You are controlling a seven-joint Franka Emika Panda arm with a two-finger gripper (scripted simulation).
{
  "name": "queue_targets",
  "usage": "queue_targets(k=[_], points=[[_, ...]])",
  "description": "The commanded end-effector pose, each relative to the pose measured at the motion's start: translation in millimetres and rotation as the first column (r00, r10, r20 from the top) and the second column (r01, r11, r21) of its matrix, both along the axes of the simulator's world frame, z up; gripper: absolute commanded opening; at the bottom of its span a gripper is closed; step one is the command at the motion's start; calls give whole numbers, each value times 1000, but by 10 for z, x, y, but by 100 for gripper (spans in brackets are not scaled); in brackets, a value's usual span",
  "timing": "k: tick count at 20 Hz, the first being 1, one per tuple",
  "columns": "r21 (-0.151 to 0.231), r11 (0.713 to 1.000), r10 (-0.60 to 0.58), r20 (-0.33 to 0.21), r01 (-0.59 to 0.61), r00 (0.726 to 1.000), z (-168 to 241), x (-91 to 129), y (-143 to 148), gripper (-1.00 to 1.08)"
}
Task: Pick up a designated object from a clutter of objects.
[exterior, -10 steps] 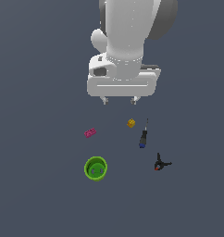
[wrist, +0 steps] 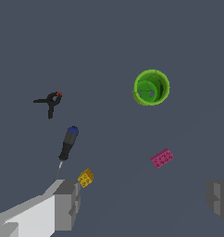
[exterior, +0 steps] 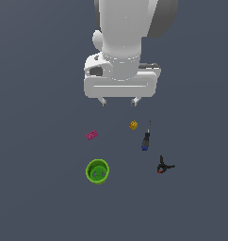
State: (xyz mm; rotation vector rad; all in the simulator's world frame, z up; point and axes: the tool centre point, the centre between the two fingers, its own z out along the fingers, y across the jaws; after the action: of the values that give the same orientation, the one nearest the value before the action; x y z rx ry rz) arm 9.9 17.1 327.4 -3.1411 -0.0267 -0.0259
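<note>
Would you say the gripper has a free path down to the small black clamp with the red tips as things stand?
Probably yes: the clamp lies apart from the dark tool with nothing over it, and the gripper is open and empty, though not yet above it.

A plain, flat, dark slate-grey surface [exterior: 36, 197] fills both views under even light.

A plain dark grey-blue floor [exterior: 36, 197] spreads evenly through both views.
</note>
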Motion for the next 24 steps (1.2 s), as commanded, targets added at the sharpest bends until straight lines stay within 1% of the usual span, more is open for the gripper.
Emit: queue_targets(k=[1, 6, 12, 19, 24], points=[[4, 1000, -2, 3, 2, 1000, 13, 13, -15, 100], [3, 1000, -11, 2, 11, 1000, -13, 34, 12, 100], [2, 999, -52, 1, 52, 999, -111, 134, 106, 100], [1, 990, -139, -1, 139, 990, -335, 334, 315, 100], [1, 974, -224, -2, 224, 974, -578, 512, 538, 100]])
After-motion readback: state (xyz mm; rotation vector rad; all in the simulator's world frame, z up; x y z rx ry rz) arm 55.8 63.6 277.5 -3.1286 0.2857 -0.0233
